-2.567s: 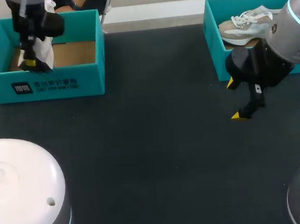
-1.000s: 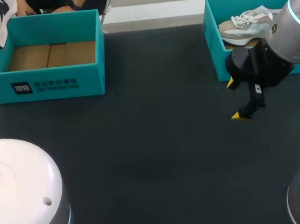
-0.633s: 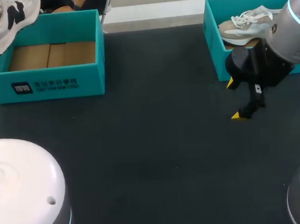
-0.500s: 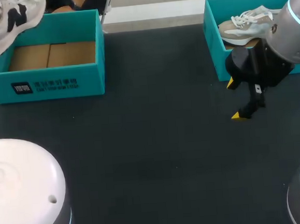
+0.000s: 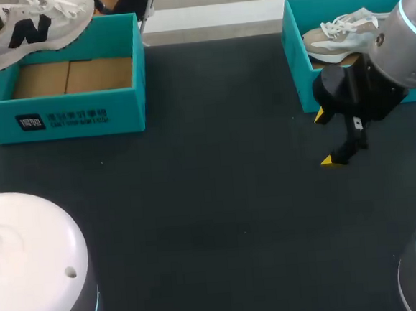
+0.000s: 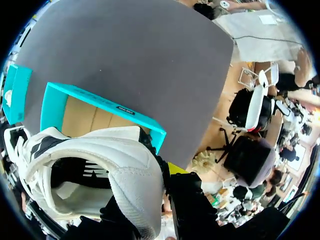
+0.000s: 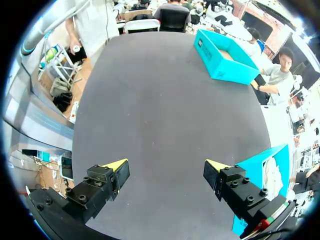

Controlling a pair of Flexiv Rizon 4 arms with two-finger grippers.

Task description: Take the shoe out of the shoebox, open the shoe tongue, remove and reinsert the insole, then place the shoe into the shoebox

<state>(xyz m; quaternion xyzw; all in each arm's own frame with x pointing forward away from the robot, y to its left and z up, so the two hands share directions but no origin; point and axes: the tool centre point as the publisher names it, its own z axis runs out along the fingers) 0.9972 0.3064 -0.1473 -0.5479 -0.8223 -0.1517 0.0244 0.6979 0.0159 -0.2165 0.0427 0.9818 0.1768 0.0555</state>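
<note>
Shoe [image 5: 29,29] lifted clear of shoebox [image 5: 121,108], swung sideways, clamped in left pincer [image 6: 150,185]; right pincer [image 7: 166,167] agape, unmoved.

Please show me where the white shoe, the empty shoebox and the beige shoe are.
white shoe [image 5: 60,30], head view, on its side panel.
empty shoebox [image 5: 121,110], head view, on its front wall.
beige shoe [image 5: 325,44], head view, on its beige side.
</note>
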